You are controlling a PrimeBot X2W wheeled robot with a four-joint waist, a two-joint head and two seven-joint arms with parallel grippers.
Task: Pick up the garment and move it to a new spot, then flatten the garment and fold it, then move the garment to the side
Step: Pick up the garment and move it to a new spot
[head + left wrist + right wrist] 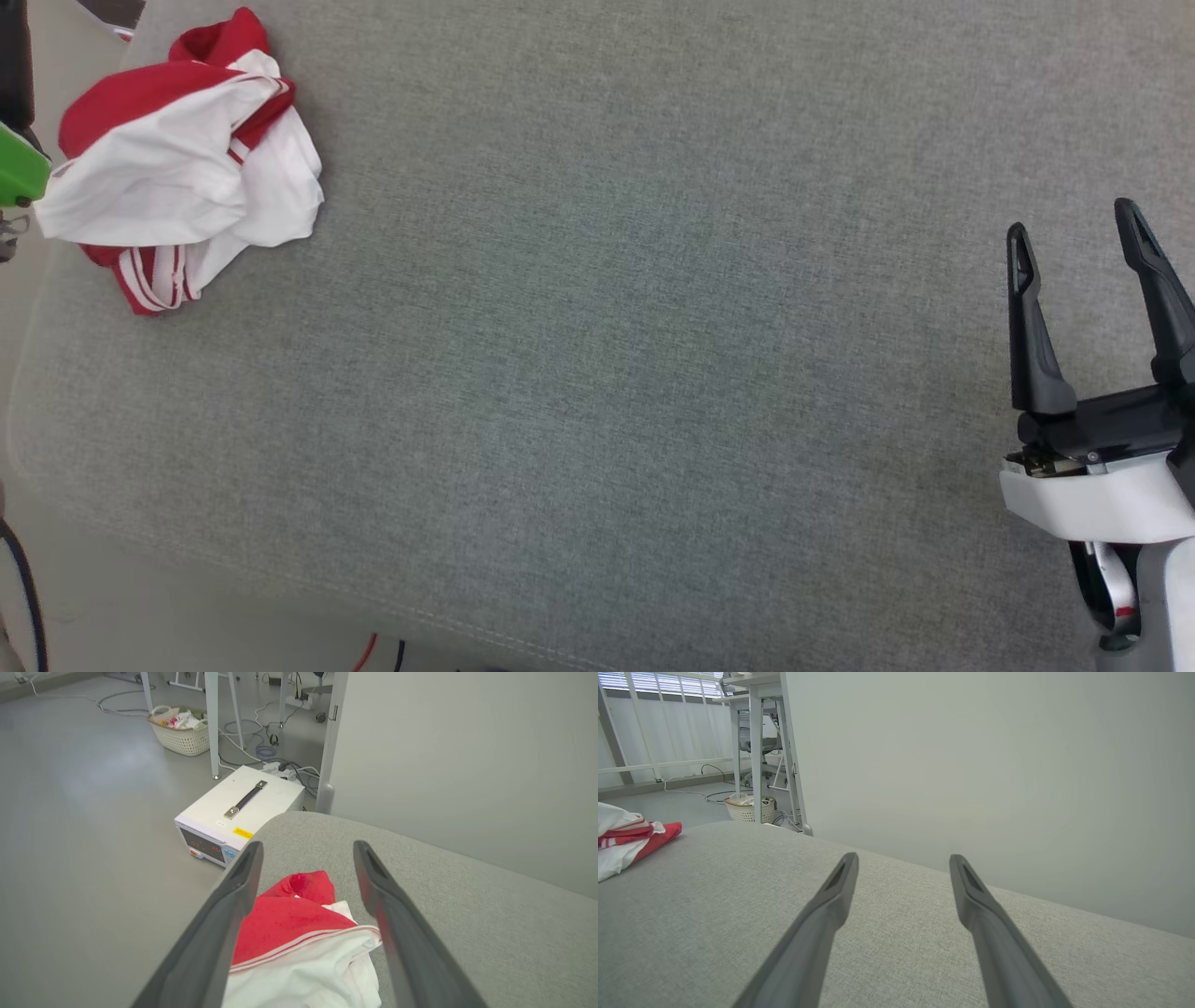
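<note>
- The garment [182, 159], a crumpled red-and-white T-shirt, lies at the far left corner of the grey upholstered surface [607, 373].
- The left gripper [308, 847] hangs over it, jaws wide and empty; best to pinch a thick fold, not 1 loose layer.
- The right gripper [1071, 217], open and empty, sits near the right edge.
- The whole middle offers room; carry it inward, away from the left edge.

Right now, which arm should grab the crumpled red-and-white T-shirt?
Left. The left end effector, open, frames the crumpled red-and-white cloth T-shirt; the right end effector hangs open far across the grey fabric surface.
</note>
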